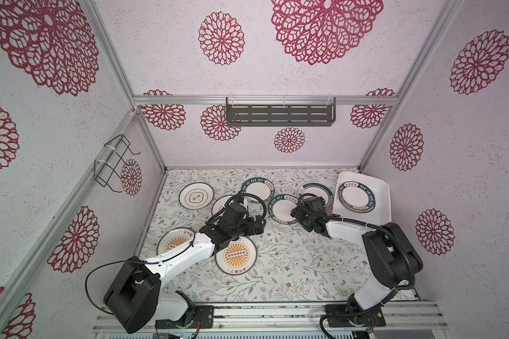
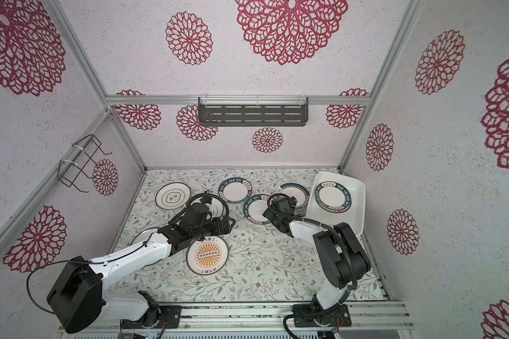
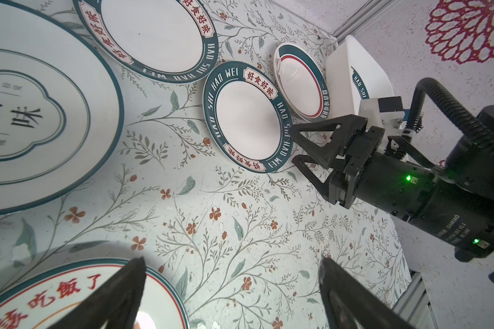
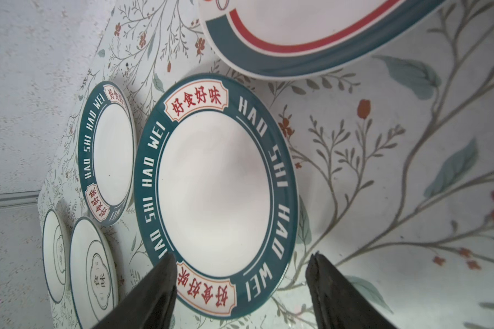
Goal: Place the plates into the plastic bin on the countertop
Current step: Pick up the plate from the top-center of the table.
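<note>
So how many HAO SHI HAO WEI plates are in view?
3. First plate inside the plastic bin; second plate on the countertop toward the rear wall; third plate just nearer, at the right pincer. The left arm may hide others.

Plastic bin (image 1: 372, 220): white, shallow, rounded corners, at the table's (image 1: 291, 264) far right corner. It holds one teal-rimmed lettered plate (image 1: 356, 197), face up, at its far end.

Seven further plates lie face up on the table:
- Banded plate (image 1: 315, 189), teal band with a red line, just beside the bin's left wall, partly hidden.
- Second lettered plate (image 1: 258, 190), near the middle of the far edge.
- Third lettered plate (image 1: 278, 210), just beside it, nearer.
- Ring plate (image 1: 196, 195), far left.
- Second ring plate (image 1: 219, 207), adjacent, partly hidden.
- Sunburst plate (image 1: 235, 255), left of centre.
- Second sunburst plate (image 1: 174, 242), at the left edge, partly covered.
</note>
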### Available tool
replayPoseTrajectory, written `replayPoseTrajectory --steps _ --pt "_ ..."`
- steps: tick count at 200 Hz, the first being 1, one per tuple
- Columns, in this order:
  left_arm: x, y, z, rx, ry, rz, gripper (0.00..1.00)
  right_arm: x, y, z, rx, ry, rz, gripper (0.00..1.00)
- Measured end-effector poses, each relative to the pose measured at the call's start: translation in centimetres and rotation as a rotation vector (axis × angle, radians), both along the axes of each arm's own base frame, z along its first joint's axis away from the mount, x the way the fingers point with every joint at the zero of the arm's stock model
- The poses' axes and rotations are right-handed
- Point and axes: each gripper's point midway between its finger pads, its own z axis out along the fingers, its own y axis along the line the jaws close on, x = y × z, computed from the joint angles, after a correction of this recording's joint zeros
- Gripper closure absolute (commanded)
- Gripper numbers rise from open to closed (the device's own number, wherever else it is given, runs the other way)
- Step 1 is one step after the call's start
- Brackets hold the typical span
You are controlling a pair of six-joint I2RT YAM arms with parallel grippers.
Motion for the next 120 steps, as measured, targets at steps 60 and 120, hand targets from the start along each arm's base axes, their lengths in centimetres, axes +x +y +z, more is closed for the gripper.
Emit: replayPoseTrajectory --steps 60,120 --pt "0.3 -0.4 0.5 -0.012 -0.003 -0.001 0.03 1.2 -0.4 -1.7 0.037 -0.002 -0.057 0.41" --pt "0.5 -0.1 0.8 0.000 -0.005 0.014 0.03 1.6 -0.9 -2.7 0.131 -0.053 -0.121 0.78"
